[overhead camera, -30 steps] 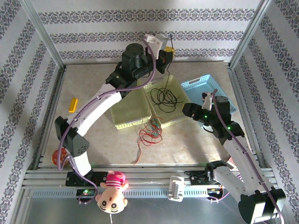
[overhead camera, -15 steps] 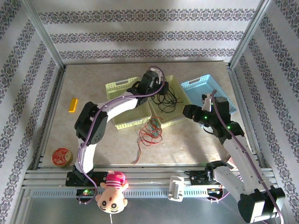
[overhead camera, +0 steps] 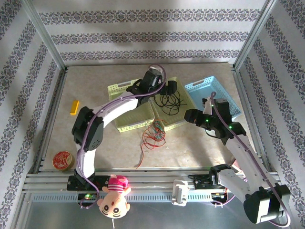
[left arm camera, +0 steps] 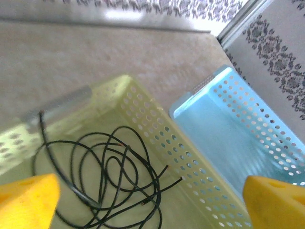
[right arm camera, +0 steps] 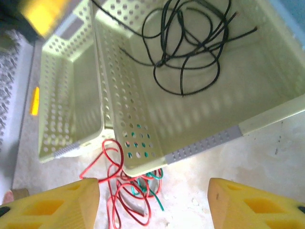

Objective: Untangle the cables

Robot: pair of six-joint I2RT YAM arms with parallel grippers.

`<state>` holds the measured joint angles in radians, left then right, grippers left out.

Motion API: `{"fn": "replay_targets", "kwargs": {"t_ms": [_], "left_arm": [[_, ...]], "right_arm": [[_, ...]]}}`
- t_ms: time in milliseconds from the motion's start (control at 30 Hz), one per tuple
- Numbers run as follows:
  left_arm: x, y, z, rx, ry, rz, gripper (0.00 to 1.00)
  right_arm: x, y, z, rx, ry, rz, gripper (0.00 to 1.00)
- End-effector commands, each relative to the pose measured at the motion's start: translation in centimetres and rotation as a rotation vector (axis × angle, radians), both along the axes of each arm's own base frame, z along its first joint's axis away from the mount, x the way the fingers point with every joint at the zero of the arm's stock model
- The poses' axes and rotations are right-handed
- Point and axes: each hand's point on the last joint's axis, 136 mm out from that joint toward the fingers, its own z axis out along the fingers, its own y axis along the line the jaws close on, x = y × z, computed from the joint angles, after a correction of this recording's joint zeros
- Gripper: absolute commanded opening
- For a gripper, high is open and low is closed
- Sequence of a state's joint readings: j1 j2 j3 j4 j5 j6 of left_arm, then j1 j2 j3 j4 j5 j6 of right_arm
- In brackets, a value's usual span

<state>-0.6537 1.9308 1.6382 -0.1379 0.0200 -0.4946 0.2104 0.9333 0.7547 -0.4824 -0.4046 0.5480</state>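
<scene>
The black cable [left arm camera: 112, 183] is seen coiled inside a yellow-green basket [right arm camera: 200, 143], beneath the released left gripper [left arm camera: 150, 200]. Just beside the basket, red and green cables [right arm camera: 125, 183] are shown tangled on the counter [right arm camera: 248, 157], to the left of the released right gripper [right arm camera: 152, 202].

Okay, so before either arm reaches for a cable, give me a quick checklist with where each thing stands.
1. Left gripper open, nothing held: ok.
2. Right gripper open, nothing held: ok.
3. Black cable lies alone inside the green basket: ok.
4. Red and green cables separated: not ok, tangled on the table by the basket's near wall.
5. Tangle free of the basket's underside: cannot tell.
</scene>
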Motion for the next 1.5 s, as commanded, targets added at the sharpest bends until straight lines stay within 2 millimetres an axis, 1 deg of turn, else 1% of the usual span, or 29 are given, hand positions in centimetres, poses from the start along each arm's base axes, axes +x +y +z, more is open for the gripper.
{"fn": "replay_targets", "kwargs": {"t_ms": [0, 67, 200, 267, 333, 433, 533, 700, 800, 867, 933, 1000, 1067, 1133, 1167, 1200, 1233, 1300, 1333, 1400, 1467], "left_arm": [[-2.9, 3.6, 2.4, 0.184, -0.053, 0.058, 0.99], [-4.0, 5.7, 2.5, 0.202, -0.063, 0.107, 0.99], [-6.2, 7.9, 3.1, 0.149, -0.108, 0.139, 0.99], [-7.0, 8.4, 2.9, 0.134, -0.097, 0.140, 0.99], [-7.6, 8.5, 1.9, 0.135, -0.059, 0.135, 0.99], [-8.3, 8.9, 0.3, 0.149, -0.003, 0.138, 0.99], [-8.8, 10.1, -0.9, 0.171, 0.027, 0.179, 0.99], [-8.8, 11.4, -0.9, 0.138, 0.024, 0.232, 0.99], [-8.6, 12.8, -1.0, 0.125, 0.037, 0.301, 0.99], [-8.5, 13.5, -1.2, 0.118, 0.039, 0.332, 0.99], [-8.4, 13.9, -1.4, 0.125, 0.035, 0.349, 0.99], [-8.4, 13.9, -1.7, 0.131, 0.038, 0.350, 0.99], [-8.4, 13.9, -2.0, 0.127, 0.042, 0.350, 0.99], [-8.5, 13.9, -2.2, 0.118, 0.040, 0.349, 0.99], [-8.5, 13.8, -2.1, 0.115, 0.039, 0.347, 0.99], [-8.5, 13.9, -2.1, 0.119, 0.037, 0.345, 0.99], [-8.6, 14.0, -1.9, 0.121, 0.033, 0.346, 0.99], [-8.7, 14.4, -1.6, 0.123, 0.025, 0.355, 0.99], [-8.8, 14.5, -1.3, 0.118, 0.017, 0.358, 0.99], [-9.0, 14.9, -0.9, 0.111, 0.009, 0.364, 0.99], [-9.3, 15.3, -0.6, 0.107, 0.004, 0.374, 0.99]], "right_arm": [[-0.1, 1.0, 0.4, -0.060, -0.017, 0.053, 0.63], [-0.2, 1.8, 0.0, -0.086, -0.015, 0.085, 0.63], [-0.3, 3.8, -0.3, -0.116, -0.011, 0.161, 0.64], [-0.6, 5.1, -0.6, -0.127, -0.005, 0.215, 0.64], [-0.8, 6.5, -1.1, -0.140, 0.015, 0.269, 0.64], [-1.1, 8.0, -1.6, -0.147, 0.036, 0.321, 0.63], [-1.0, 8.4, -2.1, -0.163, 0.050, 0.317, 0.63], [0.6, 7.5, -1.7, -0.152, 0.049, 0.255, 0.63], [2.3, 6.9, -1.6, -0.126, 0.080, 0.212, 0.64], [3.9, 6.5, -2.1, -0.121, 0.117, 0.183, 0.64], [6.0, 6.3, -2.8, -0.131, 0.160, 0.149, 0.64], [8.3, 6.3, -3.0, -0.155, 0.163, 0.114, 0.64], [11.1, 6.6, -3.3, -0.192, 0.164, 0.080, 0.64], [14.3, 6.7, -3.8, -0.244, 0.170, 0.033, 0.65], [15.5, 6.7, -4.4, -0.266, 0.181, 0.015, 0.65], [17.2, 6.7, -4.6, -0.289, 0.185, -0.015, 0.65], [18.6, 6.6, -5.2, -0.316, 0.200, -0.034, 0.65], [20.5, 6.6, -6.5, -0.366, 0.237, -0.052, 0.65], [21.2, 6.7, -7.4, -0.389, 0.263, -0.055, 0.65], [22.3, 7.0, -8.4, -0.410, 0.293, -0.057, 0.65], [22.7, 7.2, -9.6, -0.442, 0.317, -0.058, 0.64]]}}
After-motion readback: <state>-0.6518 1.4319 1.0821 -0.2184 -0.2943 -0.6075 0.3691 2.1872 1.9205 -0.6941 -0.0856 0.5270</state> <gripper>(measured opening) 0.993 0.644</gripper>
